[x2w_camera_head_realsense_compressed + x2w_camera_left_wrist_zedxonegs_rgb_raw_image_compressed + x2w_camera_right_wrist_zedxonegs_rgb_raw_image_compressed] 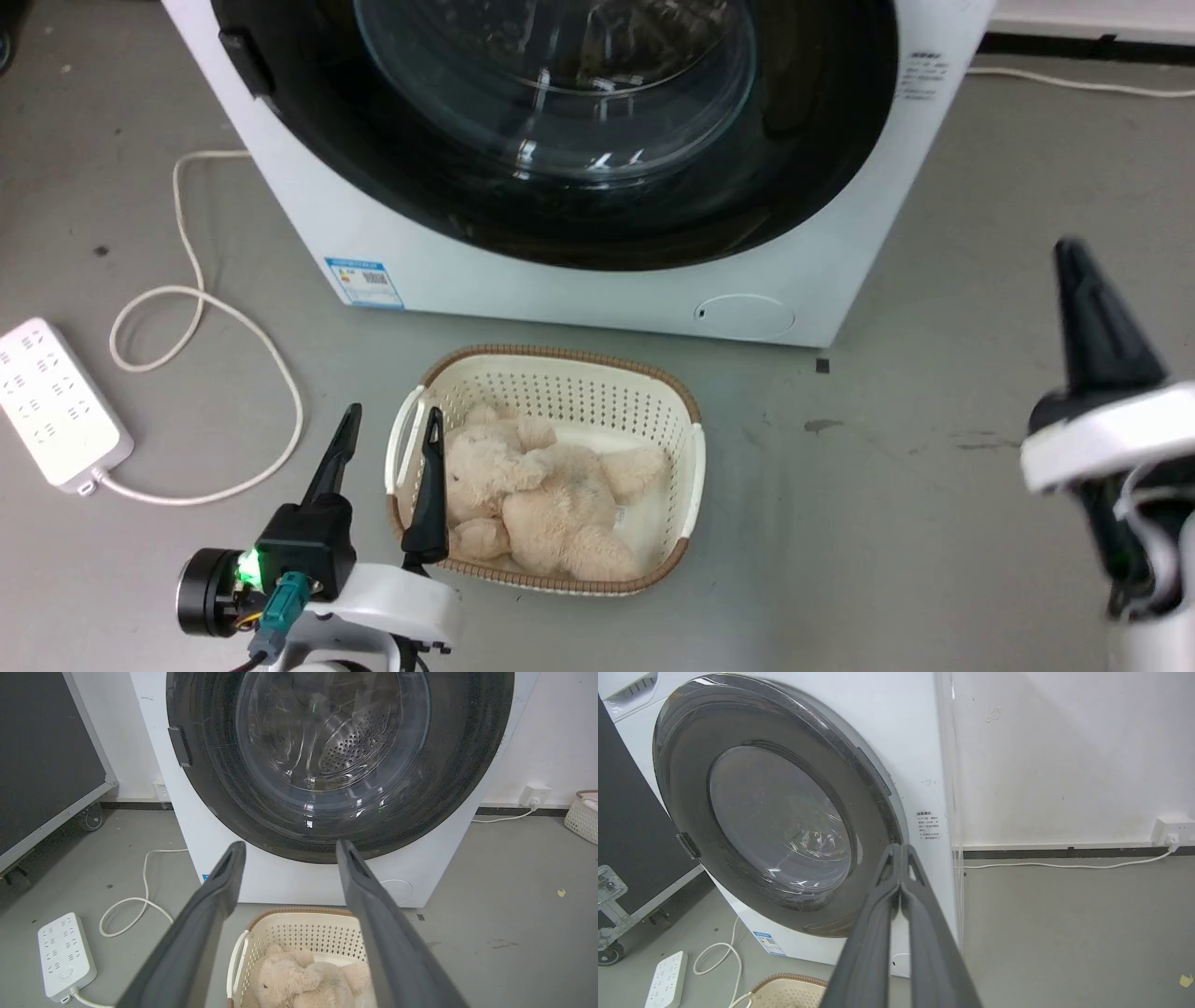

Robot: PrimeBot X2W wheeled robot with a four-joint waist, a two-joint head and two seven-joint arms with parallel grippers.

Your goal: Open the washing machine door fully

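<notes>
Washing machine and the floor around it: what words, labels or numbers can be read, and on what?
No text can be read.
The blue-edged sticker, low left on the washing machine front: print and a code patch, too blurred.
The small dark print on that front, beside the washing machine door: too small.
The power strip: no legible marking.

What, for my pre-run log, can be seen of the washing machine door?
The washing machine door is a large round glossy black disc with a bulging clear glass centre; the perforated steel drum shows through. A small dark tab sits on its left edge. It looks shut against the white front. Nothing touches it.
</notes>
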